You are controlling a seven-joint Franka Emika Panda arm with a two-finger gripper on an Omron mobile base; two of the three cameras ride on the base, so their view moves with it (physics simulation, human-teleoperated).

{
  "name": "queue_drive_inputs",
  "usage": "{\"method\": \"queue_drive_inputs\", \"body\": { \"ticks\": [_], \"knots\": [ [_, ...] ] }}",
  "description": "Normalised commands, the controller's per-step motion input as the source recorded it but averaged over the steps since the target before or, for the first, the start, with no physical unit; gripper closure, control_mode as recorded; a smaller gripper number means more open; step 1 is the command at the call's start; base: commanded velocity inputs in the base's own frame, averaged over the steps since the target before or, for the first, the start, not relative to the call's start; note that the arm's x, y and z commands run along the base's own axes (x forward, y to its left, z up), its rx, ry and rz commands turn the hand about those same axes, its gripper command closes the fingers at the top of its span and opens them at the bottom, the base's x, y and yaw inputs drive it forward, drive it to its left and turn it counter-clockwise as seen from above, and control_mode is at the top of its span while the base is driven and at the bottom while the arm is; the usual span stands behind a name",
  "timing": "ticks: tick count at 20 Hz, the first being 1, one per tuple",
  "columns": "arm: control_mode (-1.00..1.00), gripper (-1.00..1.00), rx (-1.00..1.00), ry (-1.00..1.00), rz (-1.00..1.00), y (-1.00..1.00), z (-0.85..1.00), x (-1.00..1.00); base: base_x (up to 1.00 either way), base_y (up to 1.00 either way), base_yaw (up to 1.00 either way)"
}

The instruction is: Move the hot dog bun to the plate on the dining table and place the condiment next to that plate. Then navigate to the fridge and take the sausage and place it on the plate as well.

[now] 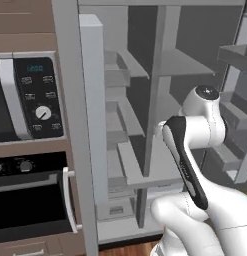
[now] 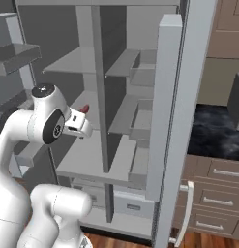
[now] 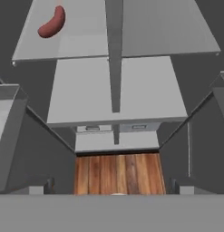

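Sausage: reddish-brown curved sausage (image 3: pixel 52 22) lying on a grey fridge shelf (image 3: pixel 131 36).
Gripper: gripper (image 3: pixel 114 186) spread wide, holding nothing.
Writing: microwave display (image 1: pixel 35 67) unreadable.

The white arm (image 1: pixel 195 150) bends up like an elbow, then reaches forward. Its hand (image 2: pixel 78 124) points toward four o'clock in the right base view. The jaws stand wide open, holding nothing.

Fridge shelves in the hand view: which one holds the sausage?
The top shelf in that view, left of the central divider; the sausage lies near its far left corner. The shelf below is bare.
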Motion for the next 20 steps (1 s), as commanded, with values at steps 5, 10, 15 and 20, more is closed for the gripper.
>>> {"method": "queue_drive_inputs", "body": {
  "ticks": [5,10,15,20],
  "knots": [
    [1.00,-1.00,0.00,0.00,0.00,0.00,0.00,0.00,0.71,-0.10,-0.02],
    [1.00,-1.00,0.00,0.00,0.00,0.00,0.00,0.00,0.75,-0.07,-0.01],
    [1.00,-1.00,0.00,0.00,0.00,0.00,0.00,0.00,0.81,0.00,0.00],
    [-1.00,-1.00,0.09,-0.01,0.00,0.25,-0.20,0.18,0.00,0.00,0.00]
  ]
}}
